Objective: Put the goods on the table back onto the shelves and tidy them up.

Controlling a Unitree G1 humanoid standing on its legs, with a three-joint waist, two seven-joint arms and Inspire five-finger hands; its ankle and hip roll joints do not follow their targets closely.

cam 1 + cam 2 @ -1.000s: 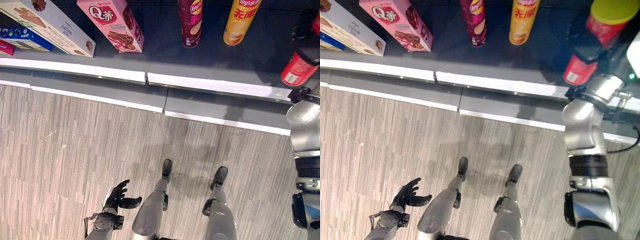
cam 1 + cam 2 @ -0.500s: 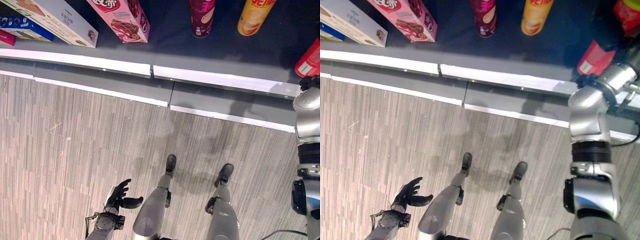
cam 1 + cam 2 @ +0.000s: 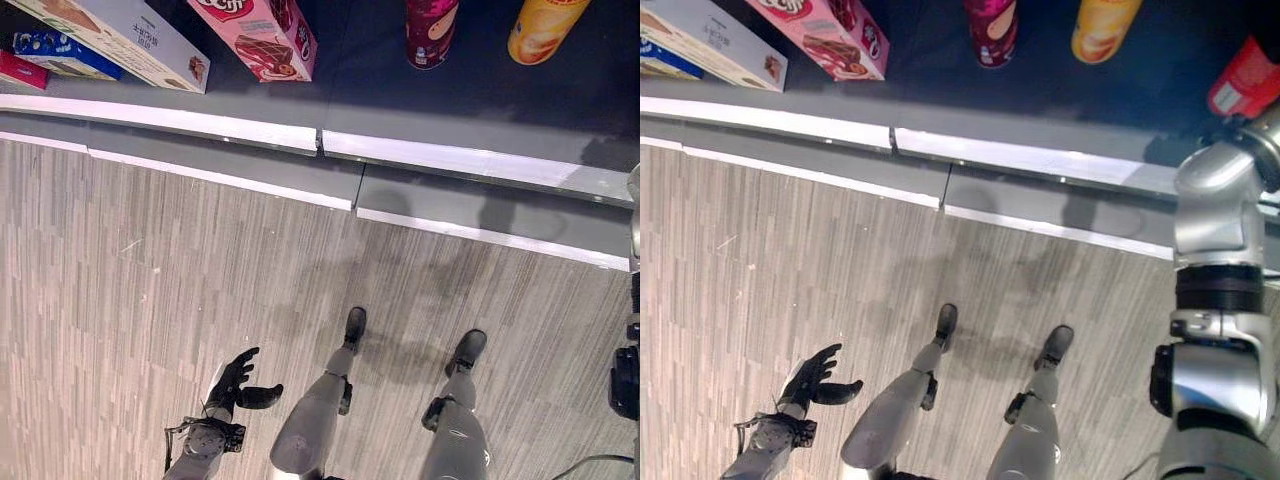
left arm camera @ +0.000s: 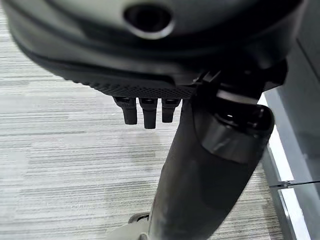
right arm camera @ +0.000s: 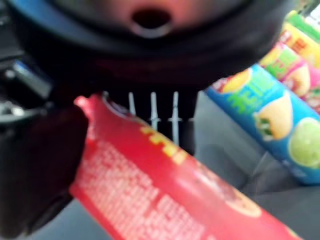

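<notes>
Right hand (image 5: 40, 150) clamped on a red crisp can (image 5: 165, 185) at the shelf (image 3: 470, 165).
The can's end shows at the shelf's right side, beyond the maroon can (image 3: 431, 32) and yellow can (image 3: 542, 28) standing upright. A pink box (image 3: 265, 35) and a long grey box (image 3: 120, 35) lie further left. The left hand (image 3: 238, 380) hangs low over the floor (image 3: 150, 300), fingers relaxed and apart.

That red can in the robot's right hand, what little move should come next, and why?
Probably ease the red can forward onto the shelf and stand it beside the yellow can. The right hand is wrapped round it, held out over the shelf, while the left hand hangs open, low by the floor.
</notes>
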